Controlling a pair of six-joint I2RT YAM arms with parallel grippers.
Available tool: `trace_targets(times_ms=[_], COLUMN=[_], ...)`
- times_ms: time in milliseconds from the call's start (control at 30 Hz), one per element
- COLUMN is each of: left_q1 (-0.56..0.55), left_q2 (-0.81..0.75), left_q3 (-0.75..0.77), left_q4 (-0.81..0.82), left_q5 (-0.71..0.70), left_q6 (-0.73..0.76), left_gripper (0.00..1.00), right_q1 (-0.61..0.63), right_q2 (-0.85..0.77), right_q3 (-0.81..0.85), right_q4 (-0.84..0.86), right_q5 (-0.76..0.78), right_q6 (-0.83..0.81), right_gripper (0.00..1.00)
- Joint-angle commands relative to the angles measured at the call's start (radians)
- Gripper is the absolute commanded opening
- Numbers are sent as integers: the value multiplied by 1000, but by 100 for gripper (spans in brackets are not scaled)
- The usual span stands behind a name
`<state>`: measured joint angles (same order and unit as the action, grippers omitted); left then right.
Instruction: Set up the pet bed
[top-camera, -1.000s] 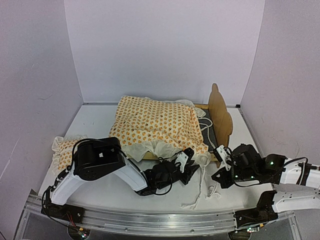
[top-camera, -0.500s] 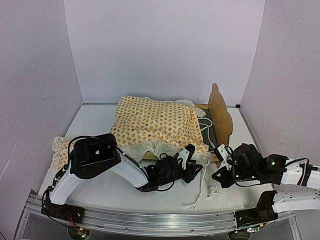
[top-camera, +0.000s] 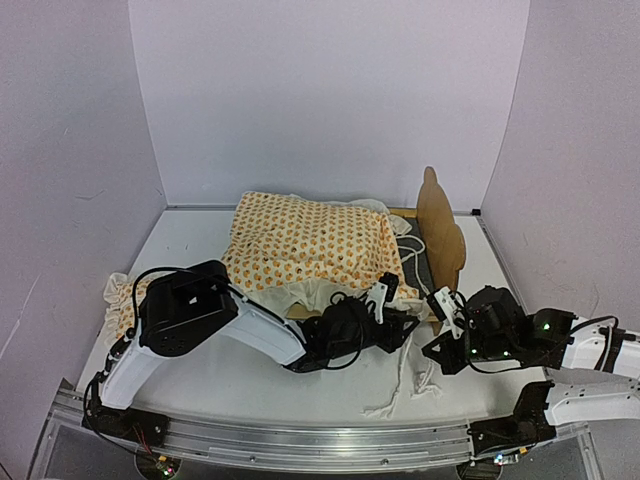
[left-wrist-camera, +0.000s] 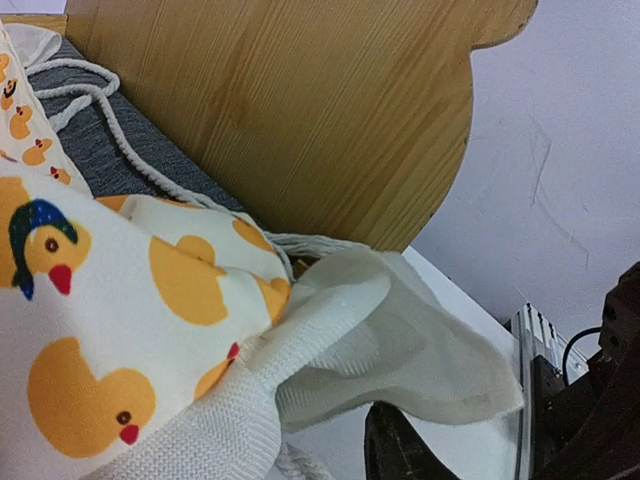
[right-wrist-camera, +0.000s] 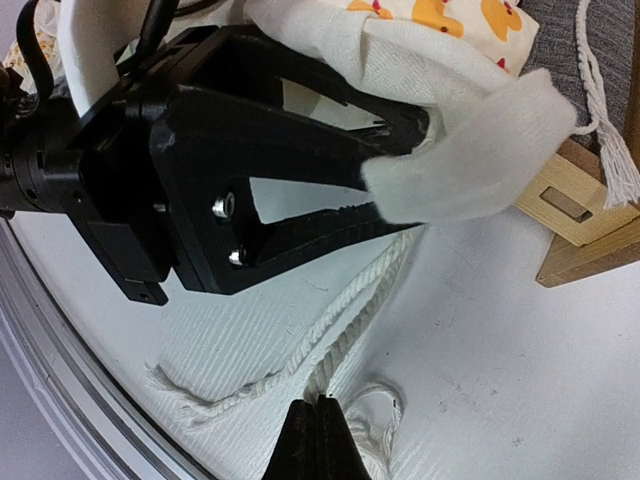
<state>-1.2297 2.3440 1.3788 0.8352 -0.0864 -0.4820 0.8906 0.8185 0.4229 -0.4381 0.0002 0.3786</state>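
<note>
**Bed frame centre-right, cover heaped on it**

Your light plywood pet bed sits centre-right in the top view, with its wavy headboard upright at the right end. The cream duck-print ruffled mattress cover lies heaped over it and hides most of the dark grey fabric base.

Your left gripper is at the cover's lower-right corner with its fingers spread. A white ruffle flap lies across the tips; I can't tell if it's gripped.

Your right gripper is just right of it, low over the white table, fingers pressed together. A white braided cord runs up to the tips; I can't tell if it's caught.

The small matching ruffled pillow lies at the left edge, well apart from the bed.
</note>
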Motion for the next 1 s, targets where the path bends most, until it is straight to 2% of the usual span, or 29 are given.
trace_targets(times_ms=[0,133,333,467,967], left_q1=[12,13,5,-4,-5], left_q2=[16,24,-55,-68,46], left_q3=[71,98,-26,-46,118], left_q4=[-12,-54,-54,-58,-63], left_q5=[-35,-52,-62,-71,-67], left_q6=[-13,-7,-26,-52,-38], left_gripper=[38,31,33,32,41], right_q1=[-4,-4,-4,-4,-4], right_q2=[-16,-18,-28,-39,-39], right_q3=[1,-5,-4,-7,-5], right_q4=[41,42,44,42,47], right_q5=[7,7,7,7,-26], right_q6=[3,10,13,11,17], right_gripper=[0,0,0,0,0])
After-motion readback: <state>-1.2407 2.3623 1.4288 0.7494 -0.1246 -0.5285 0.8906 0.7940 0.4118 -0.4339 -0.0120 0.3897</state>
